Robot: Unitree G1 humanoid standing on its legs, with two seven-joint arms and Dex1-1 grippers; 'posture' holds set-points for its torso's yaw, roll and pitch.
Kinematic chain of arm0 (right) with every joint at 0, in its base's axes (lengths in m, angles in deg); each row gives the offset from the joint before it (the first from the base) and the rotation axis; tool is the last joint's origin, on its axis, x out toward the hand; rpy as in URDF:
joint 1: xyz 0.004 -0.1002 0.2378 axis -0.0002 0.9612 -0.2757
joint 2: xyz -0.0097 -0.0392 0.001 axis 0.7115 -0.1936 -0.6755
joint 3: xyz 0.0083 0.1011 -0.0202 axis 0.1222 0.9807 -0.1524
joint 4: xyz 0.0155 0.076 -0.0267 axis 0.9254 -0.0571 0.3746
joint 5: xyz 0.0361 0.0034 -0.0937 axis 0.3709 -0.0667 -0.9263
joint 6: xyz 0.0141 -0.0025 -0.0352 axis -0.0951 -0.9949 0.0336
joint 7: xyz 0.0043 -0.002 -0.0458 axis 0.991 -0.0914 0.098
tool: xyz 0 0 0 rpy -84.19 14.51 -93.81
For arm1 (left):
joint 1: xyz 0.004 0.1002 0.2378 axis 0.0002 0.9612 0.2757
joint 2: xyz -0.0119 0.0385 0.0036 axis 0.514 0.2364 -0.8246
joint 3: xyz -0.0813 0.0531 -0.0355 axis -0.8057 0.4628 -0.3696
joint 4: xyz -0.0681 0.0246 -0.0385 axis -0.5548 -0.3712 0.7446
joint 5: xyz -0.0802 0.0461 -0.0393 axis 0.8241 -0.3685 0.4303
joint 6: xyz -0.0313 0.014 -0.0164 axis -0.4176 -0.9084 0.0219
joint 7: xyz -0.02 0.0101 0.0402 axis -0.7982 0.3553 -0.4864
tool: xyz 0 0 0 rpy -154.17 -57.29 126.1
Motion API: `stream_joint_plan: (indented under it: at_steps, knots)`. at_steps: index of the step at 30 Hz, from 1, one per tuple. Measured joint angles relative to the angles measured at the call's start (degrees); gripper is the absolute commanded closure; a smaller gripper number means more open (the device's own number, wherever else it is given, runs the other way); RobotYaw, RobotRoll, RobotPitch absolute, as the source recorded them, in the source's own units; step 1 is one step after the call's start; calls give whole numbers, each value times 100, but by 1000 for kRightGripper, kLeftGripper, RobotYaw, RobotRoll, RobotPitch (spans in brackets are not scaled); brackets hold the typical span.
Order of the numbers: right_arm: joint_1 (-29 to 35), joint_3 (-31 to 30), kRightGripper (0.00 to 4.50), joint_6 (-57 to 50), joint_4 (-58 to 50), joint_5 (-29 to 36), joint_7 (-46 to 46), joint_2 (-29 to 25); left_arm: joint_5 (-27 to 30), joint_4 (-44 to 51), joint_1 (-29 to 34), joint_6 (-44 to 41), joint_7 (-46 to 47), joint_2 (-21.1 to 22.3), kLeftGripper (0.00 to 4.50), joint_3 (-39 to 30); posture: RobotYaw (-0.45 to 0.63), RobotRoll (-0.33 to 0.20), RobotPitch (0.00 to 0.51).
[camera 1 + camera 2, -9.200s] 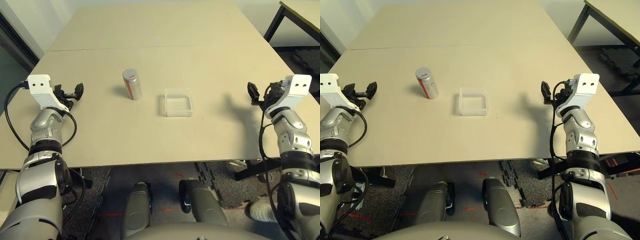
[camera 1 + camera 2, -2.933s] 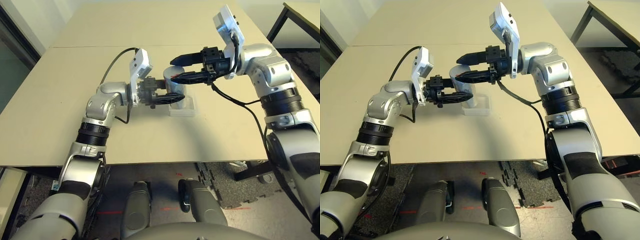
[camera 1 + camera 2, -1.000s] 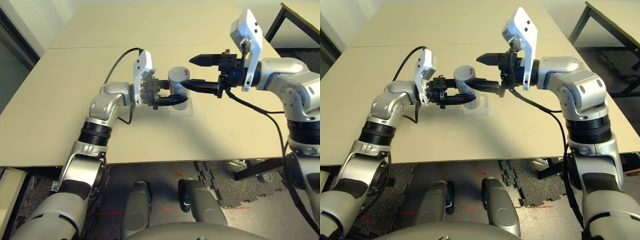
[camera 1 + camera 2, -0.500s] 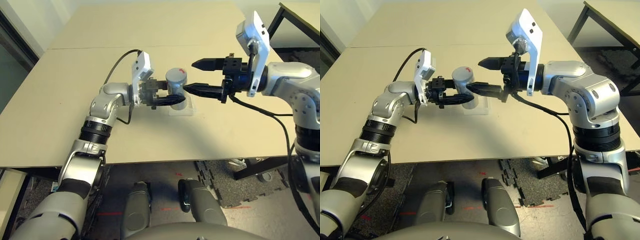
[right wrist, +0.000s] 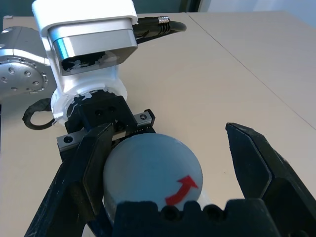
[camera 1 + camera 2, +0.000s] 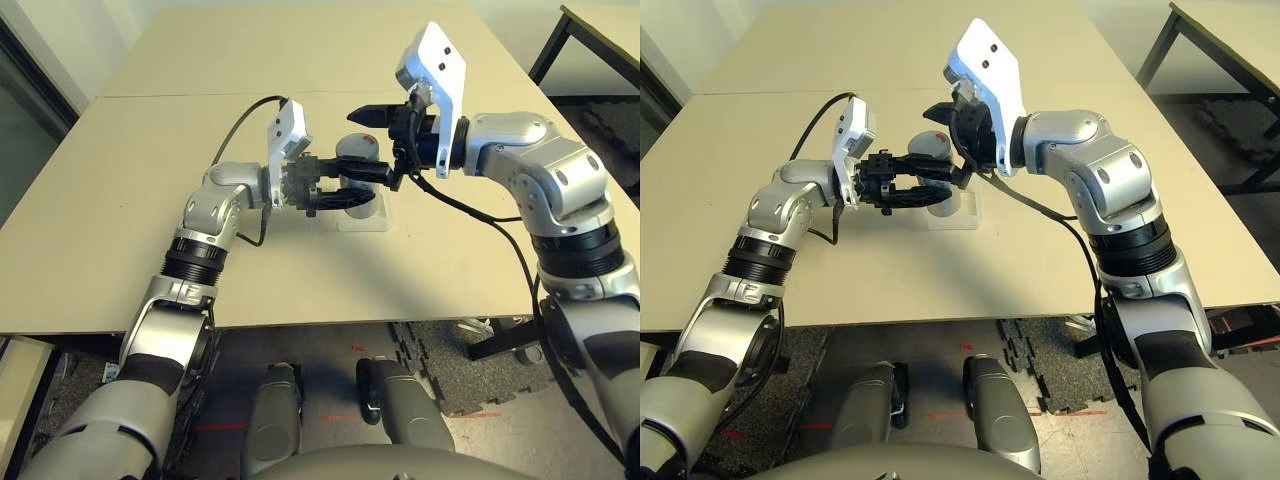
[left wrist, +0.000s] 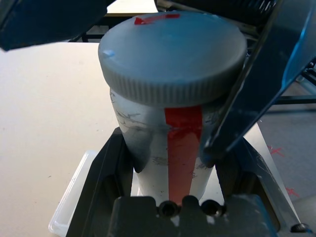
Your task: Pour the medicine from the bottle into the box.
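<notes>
Head view: left claw (image 6: 335, 196) clamped on bottle (image 6: 357, 170), upright above box (image 6: 385, 217) on tabletop (image 6: 130, 220); right claw (image 6: 372, 145) agape at 1 o'clock.
Left wrist: cap (image 7: 173, 52) on.
Right wrist: centre cap (image 5: 152, 170) between jaws before closing.

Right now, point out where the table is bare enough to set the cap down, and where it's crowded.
Bare: the table on the robot's left of the left gripper, the far stretch beyond the seam, and the near strip by the table edge. Crowded: the middle, where the left gripper holds the bottle over the box and the right gripper, jaws open, flanks its cap.
</notes>
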Motion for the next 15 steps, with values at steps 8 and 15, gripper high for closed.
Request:
stream_joint_plan:
  at_steps: [8, 15]
  knots:
    - [-12, 38, 0, 26, 93, -20, -68, 56, 1, 5, 6, -30, 94, 1, 1967, -1, -158, 0, 113]
    - [172, 273, 0, -217, -171, 183, -97, -132, 1, 9, 5, -29, 124, -7, 1968, 0, -171, 0, 115]
